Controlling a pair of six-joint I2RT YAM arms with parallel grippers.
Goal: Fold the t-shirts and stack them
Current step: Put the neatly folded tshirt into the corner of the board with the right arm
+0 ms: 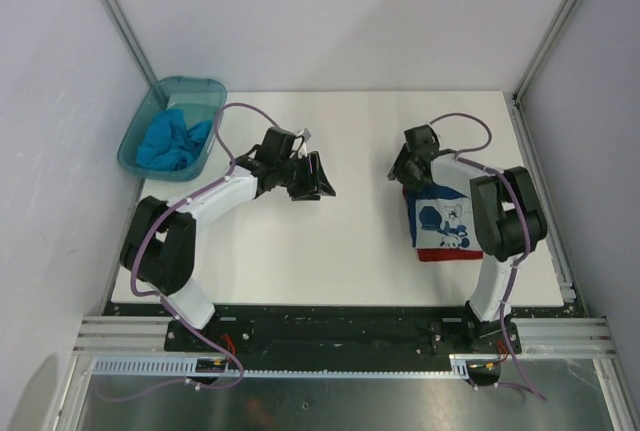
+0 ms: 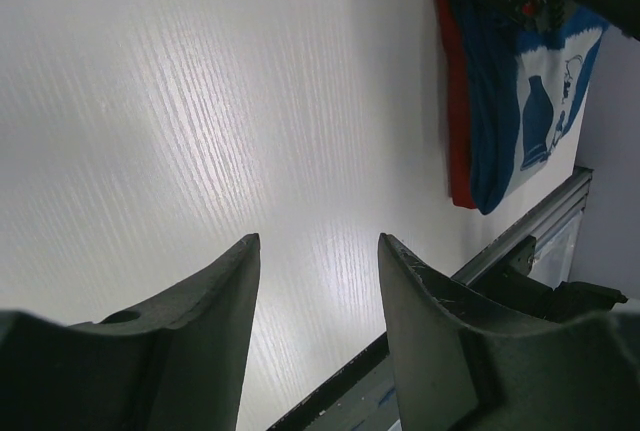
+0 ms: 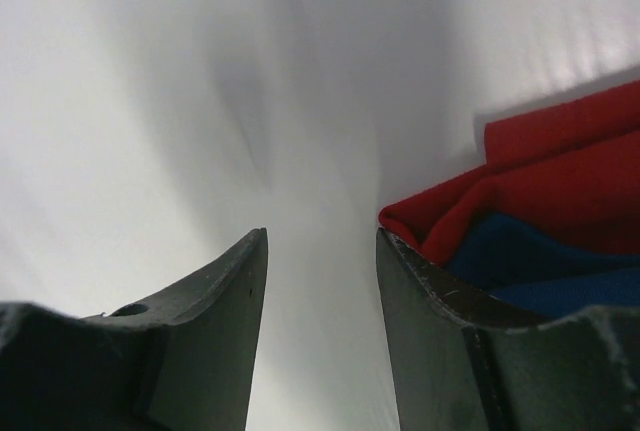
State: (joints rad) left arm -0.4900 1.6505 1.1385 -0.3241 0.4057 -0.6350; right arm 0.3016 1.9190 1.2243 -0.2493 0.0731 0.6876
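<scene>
The two arms are bolted at the near edge of the white counter [image 1: 350, 251]. The left arm [image 1: 200, 209] rises from the near-left corner and the right arm [image 1: 505, 216] from the near-right corner.

Closest to the near edge of all the cloth is a folded stack by the right edge, in the near half of the counter. The navy t-shirt [image 1: 440, 221] lies on top with its white and light-blue print facing up. The red t-shirt [image 3: 560, 176] lies under it and shows as a strip along the stack's near and left sides. In the top view the right arm's upper links hang over the right part of the stack.

The right pincer [image 3: 322, 236] is at the far-left corner of this stack, over the counter. Its jaws stand moderately apart with only bare counter between them, and a folded corner of the red t-shirt lies just beside one finger, outside the gap.

The left pincer [image 2: 318, 246] is about mid-counter, well apart from the stack and pointing toward it. Its jaws are likewise moderately apart and hold nothing, with bare white surface below.

Farthest away, at the far-left corner, stands a translucent teal tub [image 1: 137, 131]. The turquoise t-shirt [image 1: 172, 143] lies crumpled inside it.
</scene>
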